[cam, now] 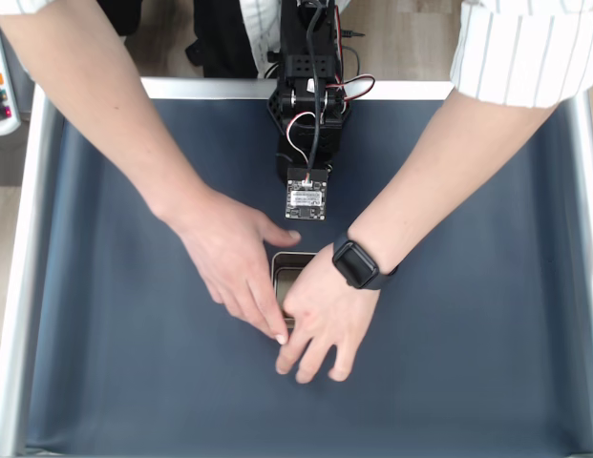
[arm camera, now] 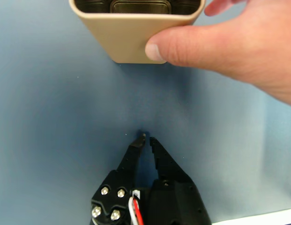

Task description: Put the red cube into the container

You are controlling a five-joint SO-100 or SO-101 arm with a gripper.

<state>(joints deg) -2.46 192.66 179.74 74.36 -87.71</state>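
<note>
The container [cam: 288,267] is a small square metal tin in the middle of the dark blue mat, mostly covered by a person's two hands [cam: 234,262]. The wrist view shows the container [arm camera: 131,40] at the top edge, its near wall facing me, with a thumb [arm camera: 182,47] pressed on that wall. My gripper [arm camera: 147,139] sits at the bottom of that view, well short of the tin. It is shut, with nothing between its fingertips, low over the mat. The red cube is hidden or out of view.
The black arm [cam: 310,95] reaches in from the far edge of a light-rimmed tray [cam: 33,191], a small camera board [cam: 307,197] at its tip. Both forearms [cam: 449,162] cross the mat from the top corners. A black watch [cam: 357,263] is on one wrist.
</note>
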